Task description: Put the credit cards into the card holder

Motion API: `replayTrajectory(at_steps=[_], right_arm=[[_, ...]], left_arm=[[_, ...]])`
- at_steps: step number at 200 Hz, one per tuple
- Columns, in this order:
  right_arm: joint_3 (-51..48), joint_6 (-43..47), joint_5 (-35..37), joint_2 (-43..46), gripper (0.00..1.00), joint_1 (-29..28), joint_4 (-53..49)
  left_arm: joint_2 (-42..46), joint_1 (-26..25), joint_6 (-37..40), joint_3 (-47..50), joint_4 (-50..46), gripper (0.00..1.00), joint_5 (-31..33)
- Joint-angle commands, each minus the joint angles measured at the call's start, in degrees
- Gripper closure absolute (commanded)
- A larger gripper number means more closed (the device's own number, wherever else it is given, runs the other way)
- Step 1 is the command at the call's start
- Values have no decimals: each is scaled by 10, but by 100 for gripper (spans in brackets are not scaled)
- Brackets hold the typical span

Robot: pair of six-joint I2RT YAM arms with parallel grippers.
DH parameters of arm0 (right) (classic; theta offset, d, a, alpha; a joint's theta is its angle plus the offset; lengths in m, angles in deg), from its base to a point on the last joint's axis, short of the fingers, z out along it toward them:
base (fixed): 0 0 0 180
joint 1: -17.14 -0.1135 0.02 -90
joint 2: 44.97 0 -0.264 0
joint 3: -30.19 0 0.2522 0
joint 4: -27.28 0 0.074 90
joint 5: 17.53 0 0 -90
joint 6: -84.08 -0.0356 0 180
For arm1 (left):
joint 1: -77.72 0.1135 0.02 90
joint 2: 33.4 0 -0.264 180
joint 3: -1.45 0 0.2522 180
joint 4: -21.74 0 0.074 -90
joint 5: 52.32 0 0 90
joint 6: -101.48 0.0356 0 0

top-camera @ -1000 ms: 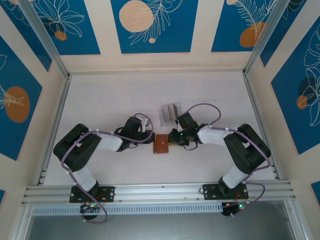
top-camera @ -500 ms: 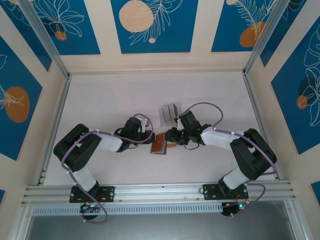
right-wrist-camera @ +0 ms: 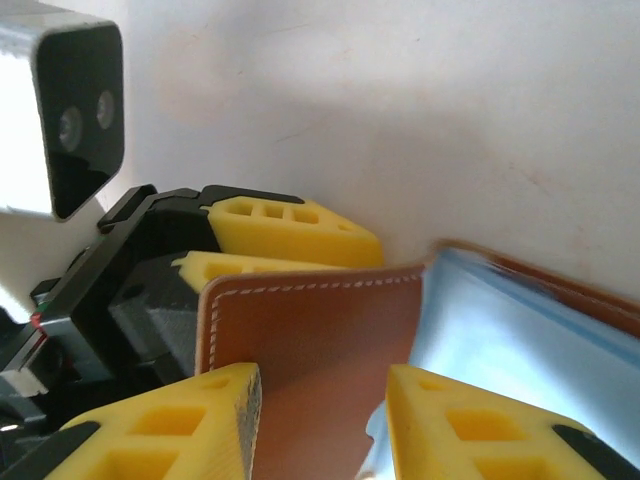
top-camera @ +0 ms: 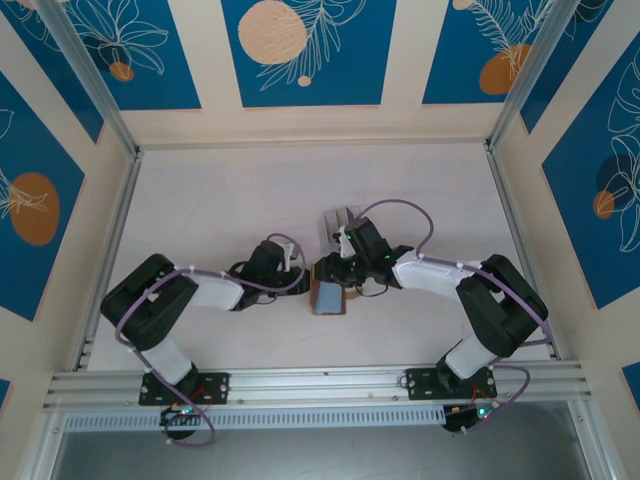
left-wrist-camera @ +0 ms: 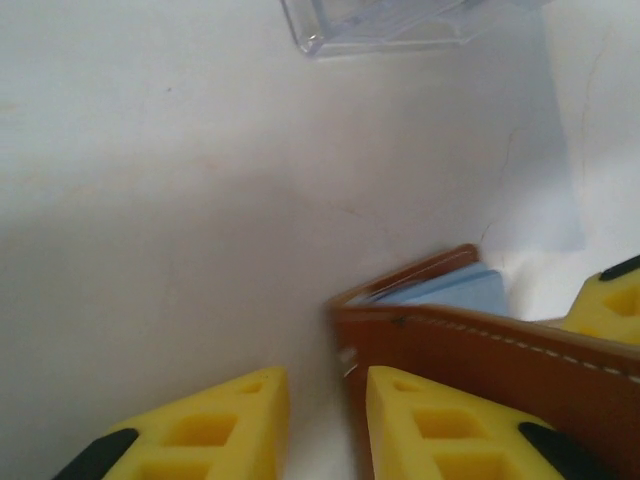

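Mid-table, left gripper [left-wrist-camera: 327, 390] and right gripper [right-wrist-camera: 322, 385] both sat part-open at the small brown leather card holder [top-camera: 328, 297], clamping nothing.

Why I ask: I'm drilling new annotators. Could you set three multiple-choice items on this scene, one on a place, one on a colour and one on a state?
1. Where does the clear plastic stand sit relative to the card holder?
A. Farther from the arm bases
B. Nearer the arm bases
C. On top of it

2. What colour are the inner sleeves of the card holder?
A. Red
B. Pale blue
C. Black

3. What state is the card holder in?
A. Snapped shut
B. Slotted into the stand
C. Open, with its inside showing

Answers:
1 A: in the top view the stand lies beyond the holder, away from the bases.
2 B: the right wrist view shows pale blue inside the brown leather.
3 C: both wrist views show a leather flap lifted off the exposed blue sleeves.
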Motion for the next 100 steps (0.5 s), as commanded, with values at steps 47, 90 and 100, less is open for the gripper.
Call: replayTrajectory(at_steps=[47, 90, 100], right_arm=[[26, -6, 23, -16, 60, -23, -17], [73, 10, 74, -59, 60, -58, -61], [86, 14, 94, -76, 61, -67, -73]], left_arm=[[146, 8, -70, 23, -261, 51, 134], [250, 20, -60, 48, -330, 51, 150], [276, 20, -47, 48, -344, 54, 146]])
